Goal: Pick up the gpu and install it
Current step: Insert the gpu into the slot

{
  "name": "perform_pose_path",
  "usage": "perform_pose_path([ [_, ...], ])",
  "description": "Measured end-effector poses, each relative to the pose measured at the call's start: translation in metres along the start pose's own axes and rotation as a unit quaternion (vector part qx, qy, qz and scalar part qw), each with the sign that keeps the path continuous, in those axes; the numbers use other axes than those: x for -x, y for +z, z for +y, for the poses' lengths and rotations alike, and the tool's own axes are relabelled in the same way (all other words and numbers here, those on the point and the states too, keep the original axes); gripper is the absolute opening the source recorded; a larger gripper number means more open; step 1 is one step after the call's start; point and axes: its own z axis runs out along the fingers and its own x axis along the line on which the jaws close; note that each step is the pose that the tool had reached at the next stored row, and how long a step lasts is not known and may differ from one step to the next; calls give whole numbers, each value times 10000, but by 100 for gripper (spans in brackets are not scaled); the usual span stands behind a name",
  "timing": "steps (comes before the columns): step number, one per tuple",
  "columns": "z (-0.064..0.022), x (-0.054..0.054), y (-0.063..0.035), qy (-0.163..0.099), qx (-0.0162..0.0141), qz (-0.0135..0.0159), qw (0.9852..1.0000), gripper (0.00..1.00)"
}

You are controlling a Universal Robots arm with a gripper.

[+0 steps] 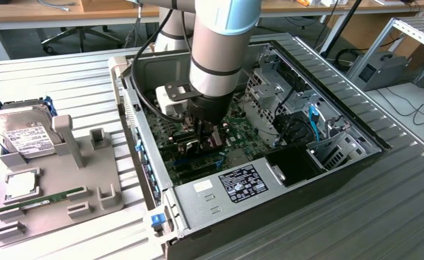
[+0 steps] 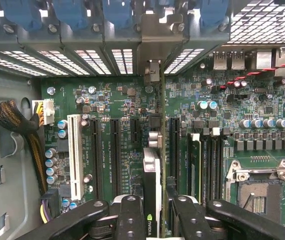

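Down inside the open computer case (image 1: 197,203), your gripper (image 2: 155,210) pinches the gpu (image 2: 152,170) on edge (bracket toward the case's rear slot openings), holding it upright over a motherboard (image 2: 262,120) slot so its connector can seat.

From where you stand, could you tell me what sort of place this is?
Probably a robotics lab or workshop: an opened PC case lies on a ribbed metal table, a parts jig beside it holds a hard drive, and office desks stand behind.
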Motion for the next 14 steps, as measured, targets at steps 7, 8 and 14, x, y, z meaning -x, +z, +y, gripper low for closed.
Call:
perform_pose_path([
  [7, 13, 0, -2, 0, -19, 0, 10000, 27],
  [8, 15, 0, -2, 0, -22, 0, 10000, 27],
  [14, 19, 0, -2, 0, -27, -1, 10000, 27],
])
